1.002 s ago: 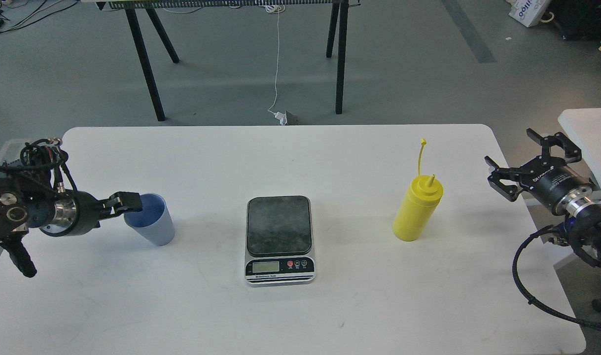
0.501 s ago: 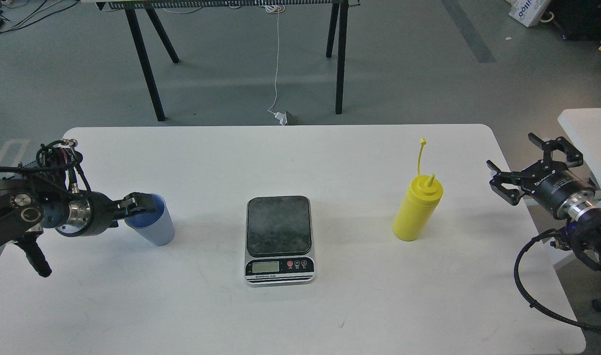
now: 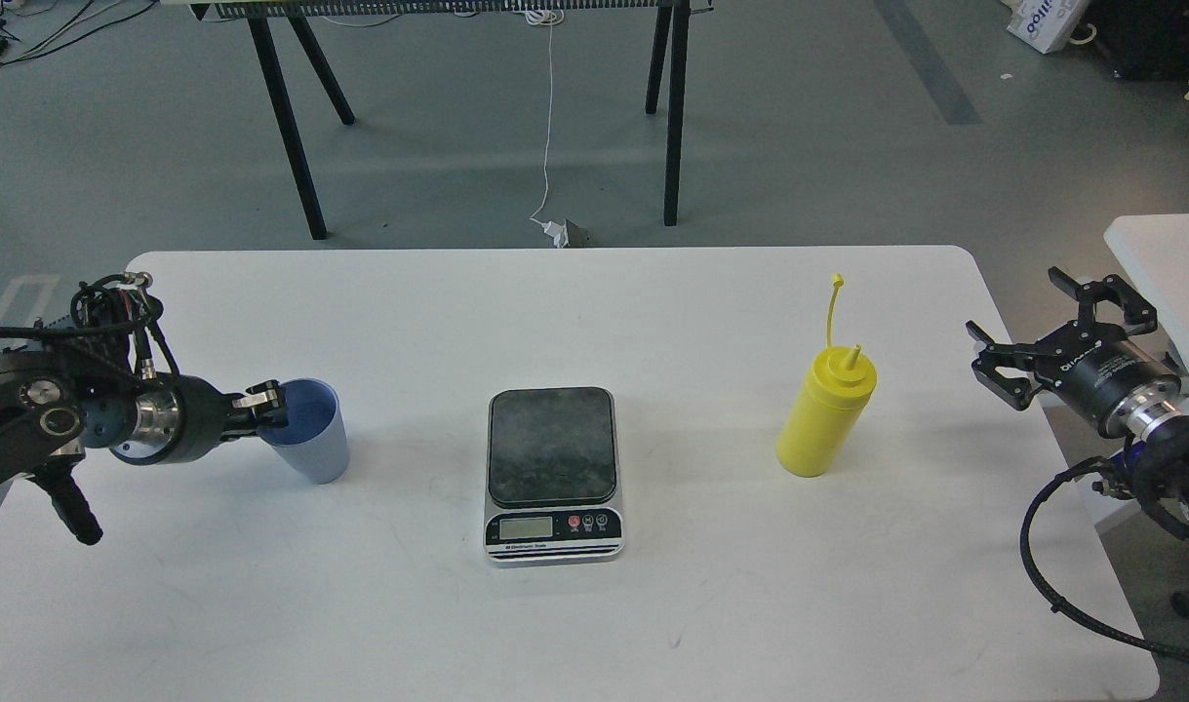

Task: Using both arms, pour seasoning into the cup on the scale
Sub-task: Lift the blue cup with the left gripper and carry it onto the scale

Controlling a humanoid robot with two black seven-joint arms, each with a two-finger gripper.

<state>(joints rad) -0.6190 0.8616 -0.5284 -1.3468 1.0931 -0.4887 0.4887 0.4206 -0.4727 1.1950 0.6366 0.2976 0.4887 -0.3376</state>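
Observation:
The light-blue cup (image 3: 311,434) stands on the white table (image 3: 574,624) at the left. My left gripper (image 3: 268,409) reaches in from the left and is shut on the cup's left rim, one finger outside and one inside. The scale (image 3: 552,444) lies in the middle of the table with its dark platform bare and its display towards me. The yellow seasoning bottle (image 3: 824,419) stands upright to the right of the scale, its cap strap sticking up. My right gripper (image 3: 1048,327) is open and empty beyond the table's right edge, well apart from the bottle.
A second white table's corner (image 3: 1165,253) sits behind my right gripper. Black trestle legs (image 3: 287,127) and a white cable (image 3: 547,146) stand on the grey floor beyond the table's far edge.
My left gripper has moved right and closed on the cup's rim; the cup shifted slightly right and stands straighter. My right gripper drifted a little right and down. Scale and bottle have not moved.

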